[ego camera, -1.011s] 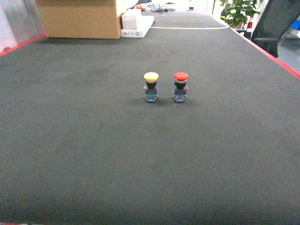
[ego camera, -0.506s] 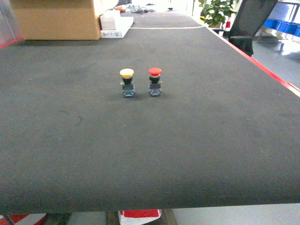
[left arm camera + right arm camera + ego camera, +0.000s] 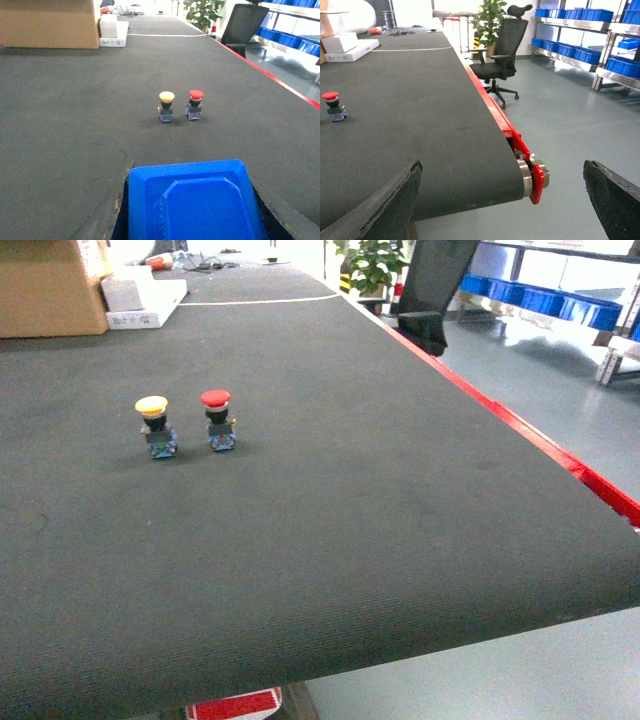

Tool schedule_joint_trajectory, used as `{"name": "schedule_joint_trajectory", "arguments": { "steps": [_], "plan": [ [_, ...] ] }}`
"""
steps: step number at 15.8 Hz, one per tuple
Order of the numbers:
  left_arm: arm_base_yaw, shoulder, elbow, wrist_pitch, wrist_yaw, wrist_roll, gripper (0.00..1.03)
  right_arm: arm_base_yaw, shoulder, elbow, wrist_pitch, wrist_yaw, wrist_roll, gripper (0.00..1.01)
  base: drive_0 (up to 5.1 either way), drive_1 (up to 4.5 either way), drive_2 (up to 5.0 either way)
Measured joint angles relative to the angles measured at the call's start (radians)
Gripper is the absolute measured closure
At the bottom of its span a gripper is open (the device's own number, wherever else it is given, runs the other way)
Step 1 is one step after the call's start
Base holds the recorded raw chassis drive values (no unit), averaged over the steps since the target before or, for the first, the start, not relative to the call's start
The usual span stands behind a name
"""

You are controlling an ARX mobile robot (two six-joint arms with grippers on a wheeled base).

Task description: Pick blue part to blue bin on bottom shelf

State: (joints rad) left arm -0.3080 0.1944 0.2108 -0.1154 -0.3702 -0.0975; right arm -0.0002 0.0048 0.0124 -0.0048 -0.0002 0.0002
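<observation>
A blue part [image 3: 192, 202] is seen clamped between the dark fingers [image 3: 119, 200] of the left gripper [image 3: 192, 210], low in the left wrist view, above a dark belt [image 3: 330, 490]. Two push buttons — one yellow-capped [image 3: 155, 426], one red-capped [image 3: 216, 419] — stand side by side on the belt (upright, just apart). The right gripper [image 3: 505, 200] is held wide open and empty past the belt's red edge [image 3: 492, 110]. Blue bins [image 3: 562, 50] are lined on steel shelves [image 3: 570, 57] across the floor — well apart from the part.
</observation>
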Motion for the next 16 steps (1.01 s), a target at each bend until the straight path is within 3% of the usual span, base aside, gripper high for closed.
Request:
{"name": "schedule_joint_trajectory", "arguments": {
  "steps": [16],
  "plan": [
    [-0.001, 0.0, 0.0, 0.0, 0.0, 0.0, 0.58, 0.0, 0.0, 0.0, 0.0, 0.0, 0.0, 0.03, -1.6, -1.56, -1.6]
  ]
}}
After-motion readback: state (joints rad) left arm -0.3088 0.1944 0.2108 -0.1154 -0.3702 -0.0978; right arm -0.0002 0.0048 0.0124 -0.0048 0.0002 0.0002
